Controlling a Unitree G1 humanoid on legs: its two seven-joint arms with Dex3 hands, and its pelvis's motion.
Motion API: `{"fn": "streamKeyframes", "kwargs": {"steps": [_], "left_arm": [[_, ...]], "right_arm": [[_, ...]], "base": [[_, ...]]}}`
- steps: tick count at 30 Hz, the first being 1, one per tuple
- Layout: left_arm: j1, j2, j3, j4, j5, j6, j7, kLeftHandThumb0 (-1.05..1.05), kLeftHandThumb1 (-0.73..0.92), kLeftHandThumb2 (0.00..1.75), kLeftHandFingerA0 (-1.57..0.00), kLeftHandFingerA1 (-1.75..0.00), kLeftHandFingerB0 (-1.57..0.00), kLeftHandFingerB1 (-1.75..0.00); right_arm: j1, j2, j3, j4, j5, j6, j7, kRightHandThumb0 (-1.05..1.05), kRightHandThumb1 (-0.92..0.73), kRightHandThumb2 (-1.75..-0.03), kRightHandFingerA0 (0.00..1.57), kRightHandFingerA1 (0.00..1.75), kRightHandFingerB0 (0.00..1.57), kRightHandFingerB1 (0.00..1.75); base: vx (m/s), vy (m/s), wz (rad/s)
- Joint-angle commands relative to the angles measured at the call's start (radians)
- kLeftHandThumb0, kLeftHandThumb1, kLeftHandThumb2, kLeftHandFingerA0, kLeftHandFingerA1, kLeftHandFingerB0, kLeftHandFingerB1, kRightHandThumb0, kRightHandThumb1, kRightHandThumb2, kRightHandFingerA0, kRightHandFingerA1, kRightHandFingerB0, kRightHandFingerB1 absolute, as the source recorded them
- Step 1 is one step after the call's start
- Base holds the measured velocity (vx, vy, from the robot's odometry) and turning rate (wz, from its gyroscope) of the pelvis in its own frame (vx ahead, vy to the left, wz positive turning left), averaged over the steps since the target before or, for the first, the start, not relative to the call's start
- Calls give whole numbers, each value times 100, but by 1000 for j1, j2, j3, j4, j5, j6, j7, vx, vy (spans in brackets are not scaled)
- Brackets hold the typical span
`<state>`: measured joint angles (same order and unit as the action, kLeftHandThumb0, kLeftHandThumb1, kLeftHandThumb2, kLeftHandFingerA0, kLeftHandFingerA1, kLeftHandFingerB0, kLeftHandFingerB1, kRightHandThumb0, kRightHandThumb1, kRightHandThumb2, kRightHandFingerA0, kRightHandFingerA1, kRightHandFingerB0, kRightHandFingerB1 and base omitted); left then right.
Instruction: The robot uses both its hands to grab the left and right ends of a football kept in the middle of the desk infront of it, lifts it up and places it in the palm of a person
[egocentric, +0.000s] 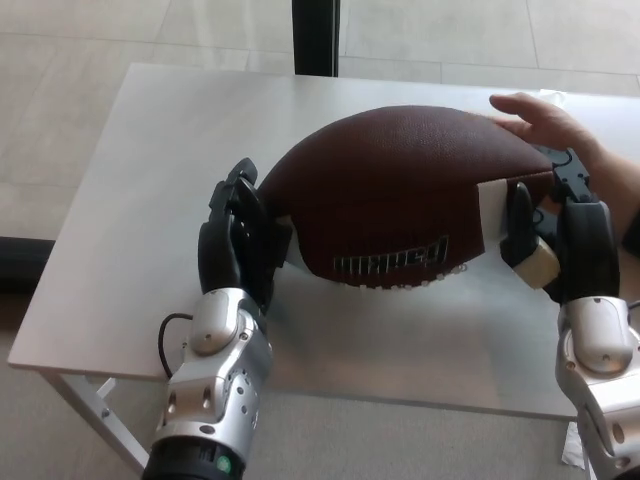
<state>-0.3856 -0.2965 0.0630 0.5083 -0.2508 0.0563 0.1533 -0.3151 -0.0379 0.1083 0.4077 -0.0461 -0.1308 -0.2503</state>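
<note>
Carrying the ball toward the waiting palm — grab and lift look done, handover left.

2 black hands, left hand (238, 250) and right hand (560, 240), clamp the ends of the brown pebbled-leather football (400, 195), held above the pale grey desk (150, 150); beyond its right end, touching or just short, the person's open hand (545, 120) waits.

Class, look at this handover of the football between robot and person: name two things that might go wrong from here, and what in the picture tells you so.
1. The football is held only by its two ends, between the left robot hand and the right robot hand; if either eases off, it may drop onto the desk.
2. The person's hand sits close to the right robot hand, so fingers might get pinched.
</note>
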Motion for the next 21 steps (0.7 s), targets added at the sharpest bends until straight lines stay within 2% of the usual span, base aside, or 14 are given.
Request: {"fn": "streamKeyframes", "kwargs": {"steps": [1, 2, 4, 5, 7, 10, 12, 13, 14, 17, 18, 19, 20, 21], "left_arm": [[-66, -173, -150, 47, 23, 120, -60, -78, 92, 91, -21, -66, -8, -27], [-81, -174, -154, 35, 24, 140, -46, -78, 92, 93, -19, -62, -7, -26], [-84, -170, -164, 24, 25, 154, -46, -75, 92, 95, -18, -59, -5, -25], [-95, -161, -167, 17, 19, 168, -54, -77, 92, 99, -13, -57, -5, -23], [-128, -154, -167, 26, 29, 173, -40, -74, 92, 98, -16, -58, -4, -25], [-152, -149, -164, 34, 31, 180, -30, -72, 92, 97, -17, -57, -5, -27], [-238, -101, -155, 51, 32, 211, -60, -75, 92, 93, -24, -65, -9, -33], [-262, -89, -147, 59, 27, 219, -68, -74, 92, 89, -27, -65, -11, -34], [-283, -79, -134, 64, 14, 225, -79, -75, 92, 86, -28, -65, -11, -37], [-325, -70, -109, 100, -3, 226, -83, -79, 92, 81, -32, -68, -14, -37], [-357, -46, -97, 133, -7, 190, -121, -81, 91, 79, -38, -70, -18, -39], [-374, -35, -97, 141, -2, 189, -121, -79, 80, 114, -45, -71, -18, -49], [-393, -26, -90, 162, -2, 168, -127, -81, 92, 74, -50, -71, -25, -40], [-409, -21, -91, 171, 6, 170, -111, -83, 92, 73, -55, -70, -30, -38]], "right_arm": [[-86, 63, 162, 65, -146, -151, 48, -105, -85, -71, 79, 98, 48, 85], [-94, 61, 166, 77, -154, -165, 36, -105, -86, -70, 98, 99, 47, 86], [-94, 54, 179, 71, -179, -137, 11, -105, -88, -72, 103, 101, 45, 88], [-96, 56, 178, 74, -168, -142, 17, -105, -87, -71, 118, 103, 47, 87], [-108, 57, 166, 64, -137, -138, 40, -105, -86, -71, 106, 100, 46, 85], [-126, 49, 165, 75, -145, -145, 30, -105, -89, -70, 103, 101, 45, 87], [-160, 36, 166, 83, -211, -153, -59, -105, -92, -73, 96, 111, 46, 87], [-167, 37, 158, 87, -199, -168, -59, -105, -91, -71, 71, 104, 51, 88], [-175, 39, 150, 90, -180, -188, -53, -105, -90, -70, 67, 100, 51, 87], [-190, 27, 158, 87, -204, -169, -82, -105, -92, -72, 68, 103, 45, 89], [-195, 38, 140, 54, -153, -158, -48, -105, -90, -70, 76, 101, 44, 82], [-196, 38, 139, 28, -149, -127, -48, -105, -90, -71, 83, 101, 43, 82], [-195, 42, 133, -7, -131, -105, -40, -105, -89, -69, 88, 102, 43, 79], [-193, 44, 132, -36, -130, -82, -43, -105, -88, -69, 75, 100, 42, 78]], "base": [[0, 0, 0], [0, 0, 0], [0, 0, 0], [0, 0, 0], [0, 0, 0], [0, 0, 0], [0, 0, 0], [0, 0, 0], [0, 0, 0], [0, 0, 0], [0, 0, 0], [0, 0, 0], [0, 0, 0], [0, 0, 0]]}}
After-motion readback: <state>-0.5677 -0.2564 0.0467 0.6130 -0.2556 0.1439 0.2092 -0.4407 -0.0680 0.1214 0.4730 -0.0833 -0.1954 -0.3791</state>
